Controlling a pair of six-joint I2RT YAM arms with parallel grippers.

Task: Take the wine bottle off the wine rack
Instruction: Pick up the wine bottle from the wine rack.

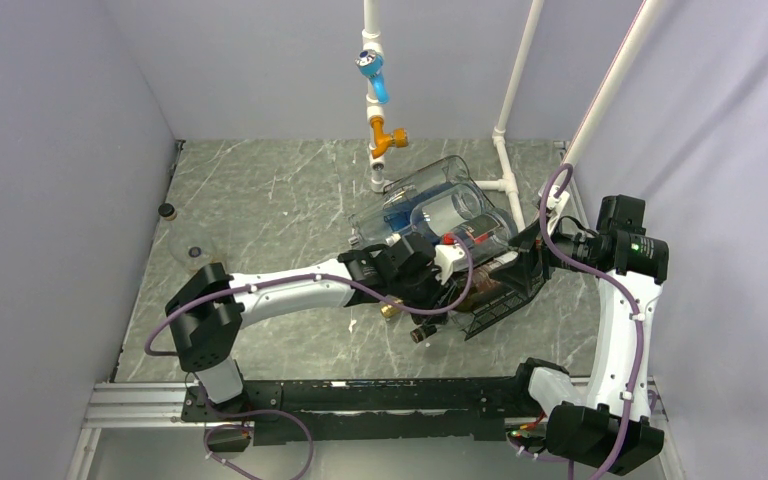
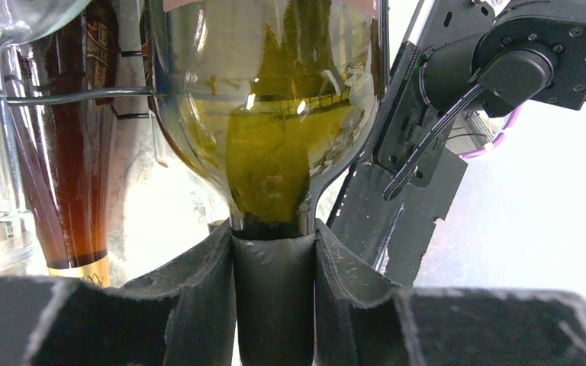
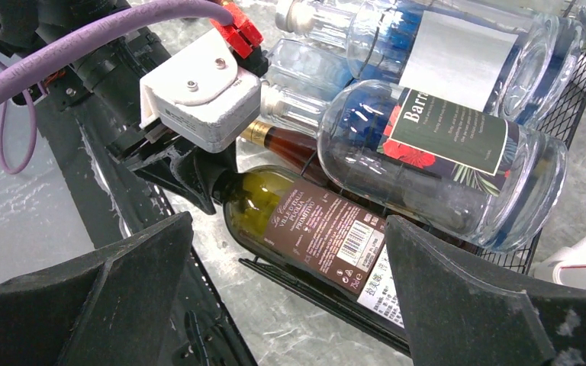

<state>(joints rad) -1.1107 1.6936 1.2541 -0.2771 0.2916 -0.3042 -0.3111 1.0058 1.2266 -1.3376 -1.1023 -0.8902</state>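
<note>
Pinching the dark-capped neck of the green wine bottle, the left gripper holds it where it lies low in the black wine rack, beneath clear bottles; the right gripper hovers above, jaws spread wide.

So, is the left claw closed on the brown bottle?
No, the left claw grips the green wine bottle by its neck.

olive-green wine bottle; black mesh wine rack
</note>
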